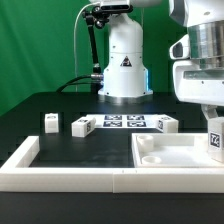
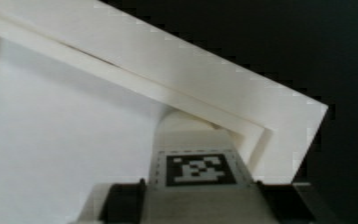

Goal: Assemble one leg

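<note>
Over the panel [image 1: 170,152], near its edge at the exterior view's right, I hold the leg [image 1: 214,142]. The step, as I judge it, is to seat this post in one of the panel's corner sockets. To do it well I should have the leg upright in the socket before I let go. Then I should open my fingers and leave it standing. A turn may be needed once it is in, though I can see no thread.

In the wrist view the leg's tagged face looks at the camera and the rim's corner lies just beyond it. The socket's opening is hidden from me, and I cannot tell whether the leg's end touches the panel. My gripper [image 2: 197,197] is pinching the leg, its fingers [image 2: 130,200] pressed against opposite sides and touching nothing else. Three other legs [image 1: 82,125] lie on the table [image 1: 30,108] beside the marker board [image 1: 124,122], well apart from me.
</note>
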Robot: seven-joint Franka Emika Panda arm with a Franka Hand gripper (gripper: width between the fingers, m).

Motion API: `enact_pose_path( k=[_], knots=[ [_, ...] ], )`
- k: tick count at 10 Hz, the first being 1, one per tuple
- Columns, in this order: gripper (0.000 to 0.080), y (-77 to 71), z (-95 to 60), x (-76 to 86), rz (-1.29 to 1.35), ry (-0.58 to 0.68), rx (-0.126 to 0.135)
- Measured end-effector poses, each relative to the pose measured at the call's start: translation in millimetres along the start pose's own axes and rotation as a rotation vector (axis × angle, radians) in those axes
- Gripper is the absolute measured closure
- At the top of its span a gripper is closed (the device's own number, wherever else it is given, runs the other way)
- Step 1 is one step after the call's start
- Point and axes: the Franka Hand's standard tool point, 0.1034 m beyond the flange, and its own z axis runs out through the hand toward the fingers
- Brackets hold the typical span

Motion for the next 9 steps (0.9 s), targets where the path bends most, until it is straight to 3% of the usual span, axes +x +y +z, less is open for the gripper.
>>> enact_pose_path(
  k=[1,2,5,9],
  knots=[
    [0.0324,0.3,0.0,0.9,-0.047,0.0,0.0],
    [0.021,0.9,-0.3,3.4,-0.099,0.001,0.0],
    [0.0153,2.1,-0.4,4.5,-0.46,-0.01,-0.014],
    [0.015,2.2,-0.6,7.1,-0.86,-0.037,-0.046]
  ],
)
